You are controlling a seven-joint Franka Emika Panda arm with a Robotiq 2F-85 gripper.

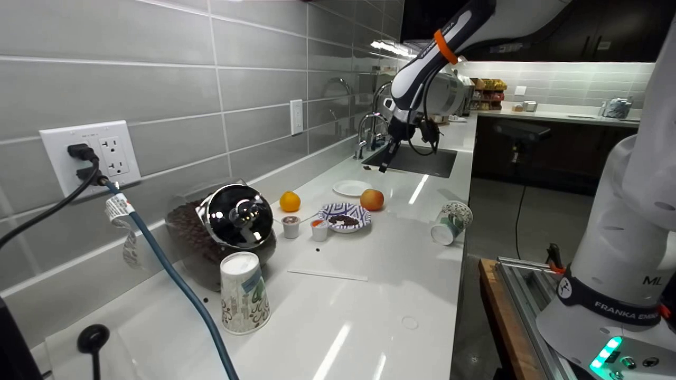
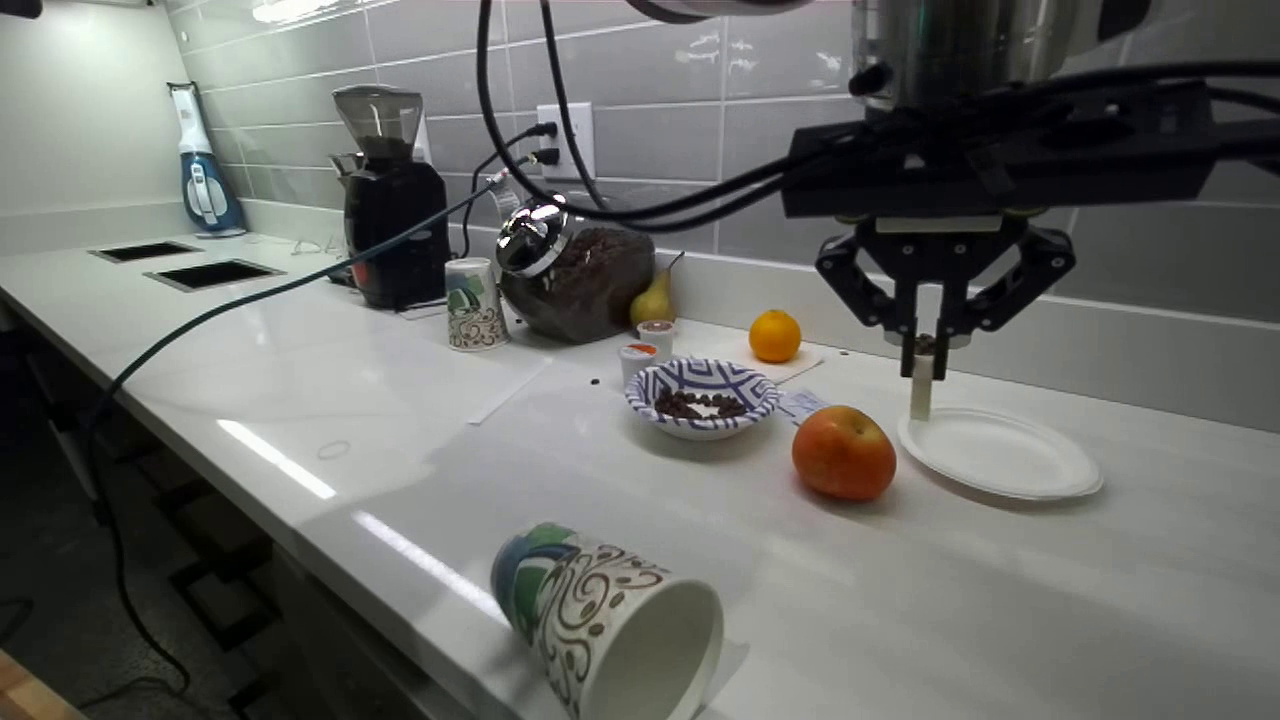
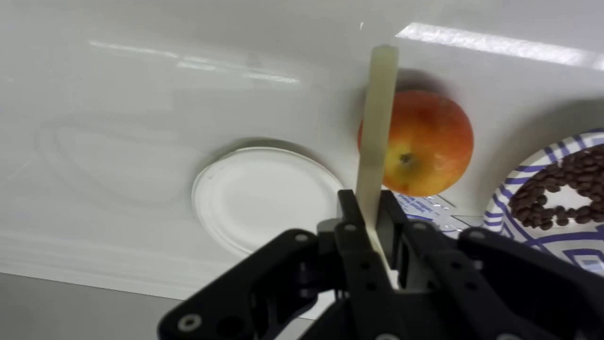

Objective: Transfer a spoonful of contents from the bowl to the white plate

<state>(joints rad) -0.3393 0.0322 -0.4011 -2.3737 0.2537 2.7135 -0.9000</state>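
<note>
- the small shallow whitish bowl with a blue geometric pattern [image 2: 718,376] holds plenty of dark brown coffee beans [image 2: 672,404], with a bare patch among them; i cannot tell whether scooping made that gap.
- next along is the round red-and-yellow apple [image 2: 845,452], between the bowl and the small plain white shallow plate [image 2: 1003,455], apart from both in the wrist view.
- then the black two-fingered gripper [image 2: 923,370]: its fingers are drawn tight on a narrow flat cream-coloured strip [image 3: 377,132], which i take for a spoon's handle. it hangs above the counter near the plate; its exact height is unclear.
- the plate is bare wherever it can be seen, so i judge the delivery not yet done. left to do: bring any load over the plate, tip it out, move clear.
- an exterior view shows a small dark patch [image 2: 925,343] between the fingers, perhaps a scooped load, perhaps part of the gripper; the wrist view hides that spot behind the gripper's body.
- the wrist view looks down on the plate, its lower right covered by the gripper, and cuts off the bowl at the right edge; both exterior views keep the whole bowl in frame.
- an exterior view adds a black round-headed utensil [image 1: 93,338] at far left and a dark grey sink [image 1: 422,161] farther right; there the strip cannot be made out.
</note>
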